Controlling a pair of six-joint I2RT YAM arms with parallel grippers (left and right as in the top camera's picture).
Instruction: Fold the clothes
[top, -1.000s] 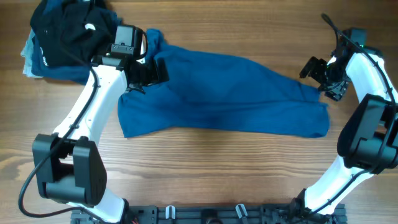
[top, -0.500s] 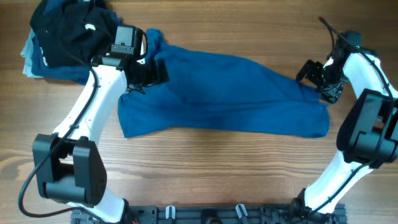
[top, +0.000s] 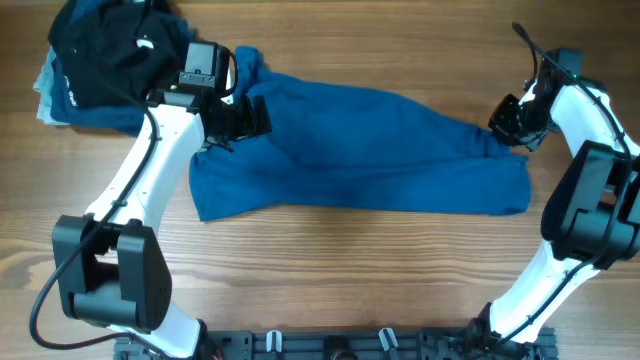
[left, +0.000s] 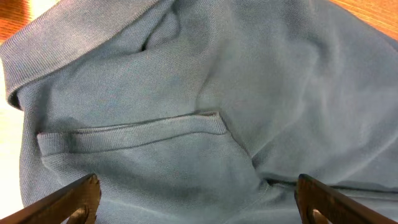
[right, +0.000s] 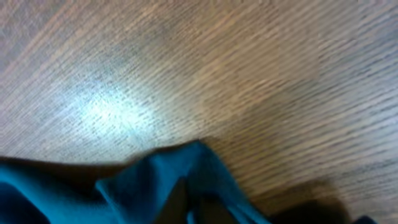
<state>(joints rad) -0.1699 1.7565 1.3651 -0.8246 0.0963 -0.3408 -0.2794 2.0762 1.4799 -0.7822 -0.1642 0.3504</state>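
The clothes (top: 360, 150), a plain mid-blue shirt-like garment, lie spread across the middle of the wooden table (top: 330, 270). My left gripper (top: 250, 115) hovers open over the upper left part, near the collar. In the left wrist view its fingers (left: 74, 199) stand wide apart, one on each side of a pocket-like seam in the cloth (left: 205, 74). My right gripper (top: 505, 125) is at the garment's upper right corner. In the right wrist view it (right: 193, 202) is shut on a bunched fold of the blue cloth (right: 155, 180), with its fingers mostly hidden by that cloth.
A pile of black and navy garments (top: 110, 55) sits at the back left, close behind the left arm, with a pale blue piece (top: 48, 85) under it. Bare wood shows in front of the garment and to the right of it (right: 205, 68).
The right gripper has moved slightly left onto the garment's upper right corner and shut on it. The left arm and the garment's spread have not changed.
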